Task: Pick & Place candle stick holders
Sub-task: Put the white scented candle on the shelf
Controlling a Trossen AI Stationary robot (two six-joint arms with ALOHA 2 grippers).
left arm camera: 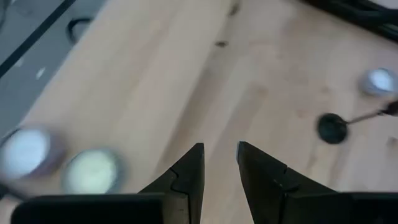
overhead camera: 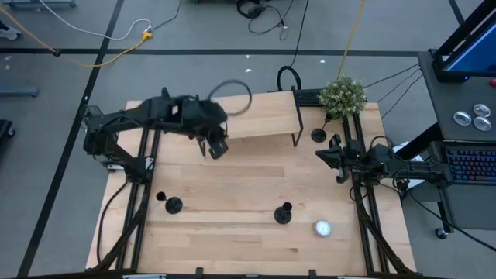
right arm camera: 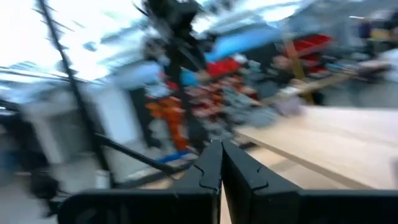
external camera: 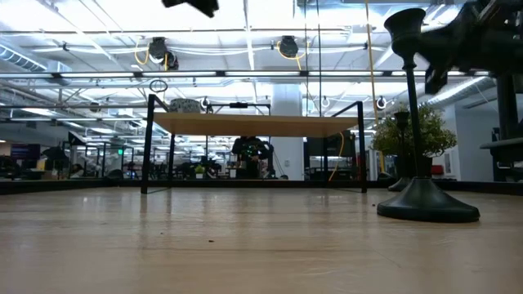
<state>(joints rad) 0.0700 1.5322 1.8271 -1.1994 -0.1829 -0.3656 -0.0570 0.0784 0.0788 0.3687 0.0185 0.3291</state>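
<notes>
Three black candle stick holders stand upright on their round bases on the wooden table (overhead camera: pixel 232 232): one near the front left (overhead camera: pixel 172 204), one near the front middle (overhead camera: pixel 284 213) (left arm camera: pixel 333 127), one at the back right (overhead camera: pixel 318 135) beside the plant. The low view shows one holder close up (external camera: pixel 425 122) and another farther back (external camera: pixel 400 155). My left gripper (overhead camera: pixel 217 147) (left arm camera: pixel 221 155) hangs high over the table's back left, slanting down, open by a narrow gap with nothing between the fingers. My right gripper (overhead camera: pixel 321 157) (right arm camera: pixel 221 155) is shut and holds nothing, raised at the right side.
A low wooden shelf on black legs (overhead camera: pixel 263 116) (external camera: pixel 253 124) stands at the back middle, a potted plant (overhead camera: pixel 342 94) at the back right. A white tealight (overhead camera: pixel 322 228) lies at the front right. Three blurred round candles (left arm camera: pixel 93 171) show in the left wrist view.
</notes>
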